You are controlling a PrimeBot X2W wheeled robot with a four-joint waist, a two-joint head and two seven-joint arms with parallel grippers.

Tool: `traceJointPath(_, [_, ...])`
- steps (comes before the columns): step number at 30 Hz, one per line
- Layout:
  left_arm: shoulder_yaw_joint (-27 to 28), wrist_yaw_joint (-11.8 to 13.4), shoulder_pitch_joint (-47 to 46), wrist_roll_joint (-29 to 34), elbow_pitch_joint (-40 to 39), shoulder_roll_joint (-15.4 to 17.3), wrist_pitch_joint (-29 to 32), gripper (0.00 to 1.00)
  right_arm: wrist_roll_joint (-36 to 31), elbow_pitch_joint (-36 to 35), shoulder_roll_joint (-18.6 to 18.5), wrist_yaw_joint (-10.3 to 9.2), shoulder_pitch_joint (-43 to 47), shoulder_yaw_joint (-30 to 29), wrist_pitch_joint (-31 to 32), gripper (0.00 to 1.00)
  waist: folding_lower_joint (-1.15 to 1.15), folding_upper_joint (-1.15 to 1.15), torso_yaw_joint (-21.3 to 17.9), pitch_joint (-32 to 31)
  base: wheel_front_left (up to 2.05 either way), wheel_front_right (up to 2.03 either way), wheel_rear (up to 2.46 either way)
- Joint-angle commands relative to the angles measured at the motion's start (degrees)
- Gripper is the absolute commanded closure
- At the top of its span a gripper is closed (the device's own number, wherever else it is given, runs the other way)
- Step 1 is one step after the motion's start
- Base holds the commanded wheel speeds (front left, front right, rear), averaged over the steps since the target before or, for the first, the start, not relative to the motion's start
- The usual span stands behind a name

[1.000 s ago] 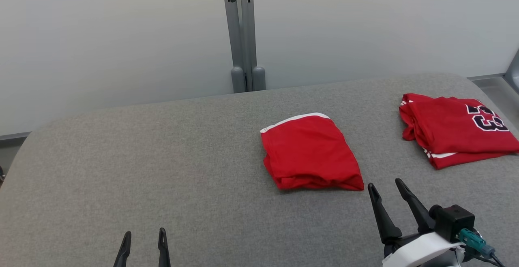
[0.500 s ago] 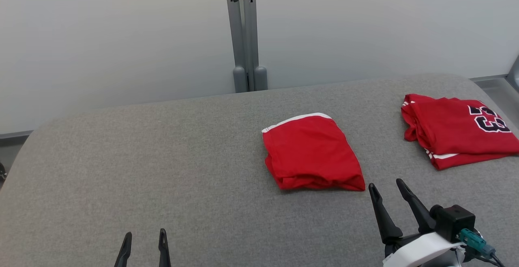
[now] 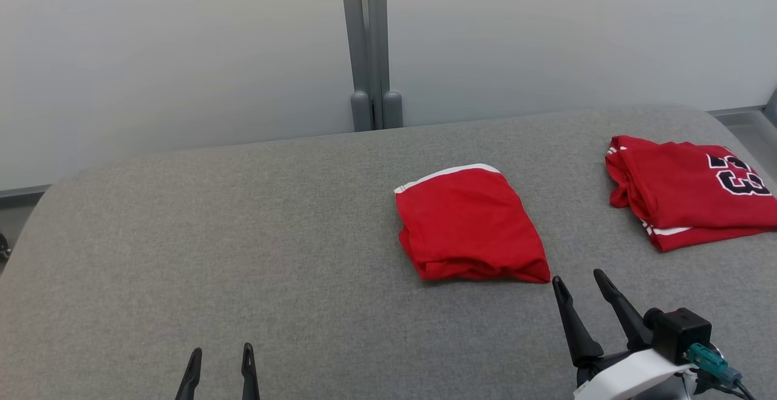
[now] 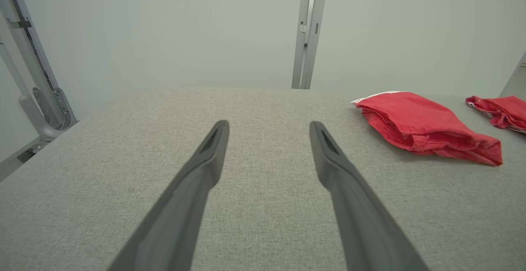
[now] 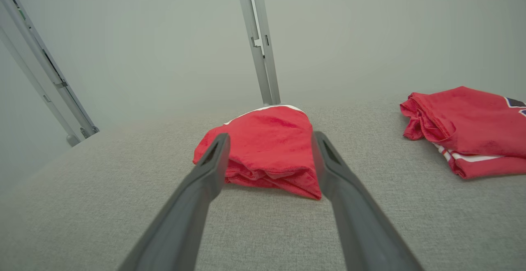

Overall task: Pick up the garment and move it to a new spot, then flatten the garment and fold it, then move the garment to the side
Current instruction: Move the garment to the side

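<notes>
Garment: folded red garment (image 3: 470, 224), white band along its far edge, lying flat right of frame centre on the grey table (image 3: 243, 236).
Right gripper (image 3: 576, 277): lower right; jaws spread wide, holding nothing; tips near the garment's near corner, not touching.
Left gripper (image 3: 221, 349): lower left; jaws spread, empty, well apart from the garment.
Around: numbered red jersey (image 3: 680, 200) folded at right edge; grey post (image 3: 370, 42) top centre, behind the table.
Between: table surface.

Head cam looks down; wrist cams low, fwd; all share garment (image 3: 470, 227).
</notes>
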Motion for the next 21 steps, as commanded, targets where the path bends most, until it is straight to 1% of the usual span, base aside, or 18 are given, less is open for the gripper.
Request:
traceJointPath(1, [0.0,0.2,0.0,0.4,0.1,0.0,0.0,0.0,0.1,0.2,-0.2,-0.06,0.4,0.0,-0.1,0.0,0.0,0.0,0.2,0.4,0.0,0.0,0.0])
traceJointPath(8, [-0.9,-0.3,-1.5,0.4,0.3,0.0,0.0,0.0,1.1,1.7,-0.6,-0.06,-1.8,0.2,-0.1,0.0,0.0,0.0,1.0,2.5,0.0,0.0,0.0])
traceJointPath(13, [-1.6,-0.6,-2.7,0.6,0.5,0.1,0.0,0.0,3.4,4.3,-2.0,-0.06,-5.4,2.1,-0.1,0.0,0.0,0.0,1.6,4.7,0.0,0.0,0.0])
traceJointPath(18, [-3.0,-1.1,-3.8,0.8,1.1,0.1,0.0,0.0,8.4,9.7,-3.9,-0.06,-10.6,5.4,-0.1,0.0,0.0,0.0,2.6,7.1,0.0,0.0,0.0])
traceJointPath(21, [-3.6,-1.4,-5.5,0.9,1.0,0.1,0.0,0.0,11.7,13.1,-5.5,-0.07,-15.0,6.4,-0.1,0.0,0.0,0.0,3.5,9.6,0.0,0.0,0.0])
